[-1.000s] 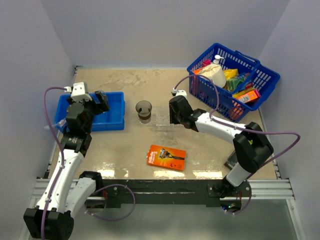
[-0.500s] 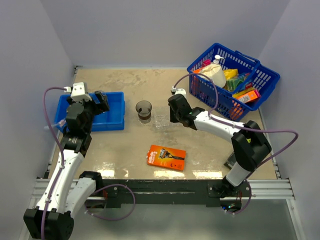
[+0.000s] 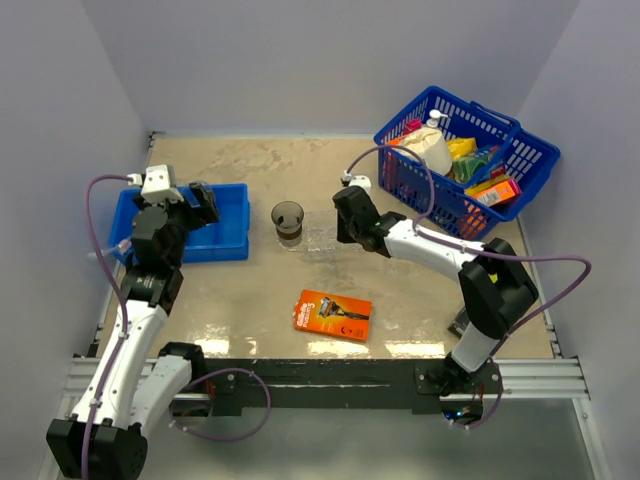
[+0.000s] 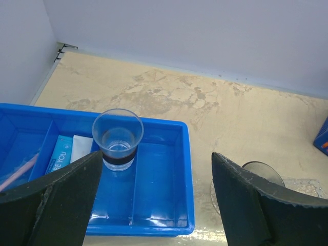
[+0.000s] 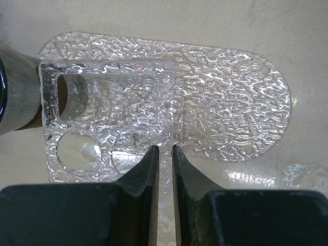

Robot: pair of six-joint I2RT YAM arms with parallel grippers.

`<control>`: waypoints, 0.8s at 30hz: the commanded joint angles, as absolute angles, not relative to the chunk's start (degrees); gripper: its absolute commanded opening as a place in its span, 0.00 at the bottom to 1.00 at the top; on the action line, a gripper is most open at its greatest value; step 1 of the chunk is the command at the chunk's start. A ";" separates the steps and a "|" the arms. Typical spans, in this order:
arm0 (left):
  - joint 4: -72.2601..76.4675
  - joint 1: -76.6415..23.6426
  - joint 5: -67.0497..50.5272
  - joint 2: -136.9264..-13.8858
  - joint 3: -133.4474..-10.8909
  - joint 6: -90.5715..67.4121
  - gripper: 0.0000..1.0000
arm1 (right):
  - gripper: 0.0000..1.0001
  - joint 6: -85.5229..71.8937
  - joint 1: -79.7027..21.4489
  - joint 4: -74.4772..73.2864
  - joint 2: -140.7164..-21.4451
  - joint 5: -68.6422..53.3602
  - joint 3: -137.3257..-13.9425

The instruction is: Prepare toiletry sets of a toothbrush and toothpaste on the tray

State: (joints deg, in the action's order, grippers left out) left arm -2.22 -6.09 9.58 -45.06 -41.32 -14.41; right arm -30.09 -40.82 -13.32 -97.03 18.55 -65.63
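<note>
**Risks**
- The right gripper [image 5: 163, 151] has only a thin edge hold on the clear rack with holes that stands on the tray [image 5: 215, 92]. Its jaws are narrowed to a slit with one rim of the rack inside it, which reads as a pinch on that rim.
- The tray is clear, shallow plastic. The rack is judged likely to slip out of the pinch, or to swing down about it, if lifted or dragged sharply.
- A brownish cup [image 5: 20, 97] stands at the tray's left end. Whether it is on the tray or just beside it cannot be told. Any pull or turn of the tray could shove or tip it.
- No toothbrush or toothpaste shows on the tray, so the sets are judged not yet begun. A tray left skewed would upset later placements.

**Positions**
- The tray lies mid-bench [image 3: 250, 290], between the cup on its left and the basket [image 3: 430, 195] at far right.
- The right gripper sits at the rack's edge, and the rack's body stretches away from the fingertips.
- The razor pack [image 3: 333, 314] lies well apart, nearer the arms.
- The left gripper [image 4: 157, 169] is spread wide and holds nothing. It hangs above the bin [image 4: 159, 189] at far left.
- The bin holds a second cup [image 4: 118, 138] and, further left, what looks like toothpaste [image 4: 60, 156]. Both are well apart from the tray.
</note>
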 commanded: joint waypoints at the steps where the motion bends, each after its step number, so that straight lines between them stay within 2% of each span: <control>1: 0.79 -6.33 9.84 -44.12 -40.52 -14.50 0.91 | 0.00 -32.78 -41.04 -12.66 -96.77 20.39 -67.68; 24: 0.79 -8.09 10.11 -43.59 -40.60 -14.41 0.91 | 0.00 -37.09 -41.04 -13.54 -98.44 24.43 -68.55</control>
State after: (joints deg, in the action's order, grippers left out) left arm -2.22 -7.64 9.61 -44.36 -41.32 -14.39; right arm -35.68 -40.86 -13.32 -97.73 21.39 -65.95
